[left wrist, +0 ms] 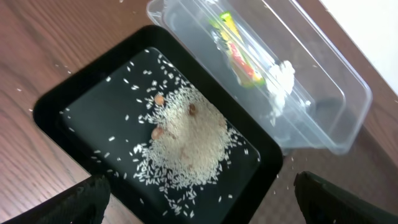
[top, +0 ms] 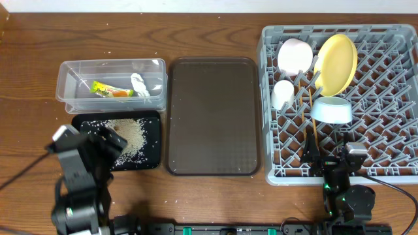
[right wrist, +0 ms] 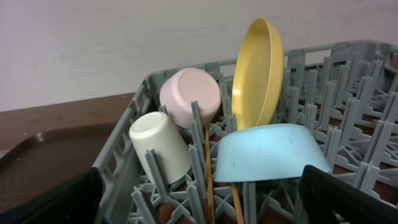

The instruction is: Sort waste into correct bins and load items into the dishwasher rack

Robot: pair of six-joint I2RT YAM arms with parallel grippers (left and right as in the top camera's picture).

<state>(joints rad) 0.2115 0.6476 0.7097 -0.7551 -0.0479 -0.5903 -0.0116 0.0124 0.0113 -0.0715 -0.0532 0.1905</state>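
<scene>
Jaws spread wide, empty, on left end effector (left wrist: 208,202) and right end effector (right wrist: 202,199).

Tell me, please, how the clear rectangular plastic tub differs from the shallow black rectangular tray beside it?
The clear tub is transparent and tall-walled; the black tray is opaque and shallow. The tub holds a yellow-green and orange wrapper and a white tissue; the tray holds loose white rice. Both are rectangular.

brown serving tray (top: 212,117) | lies flat | mid wooden table (top: 130,32)
</scene>
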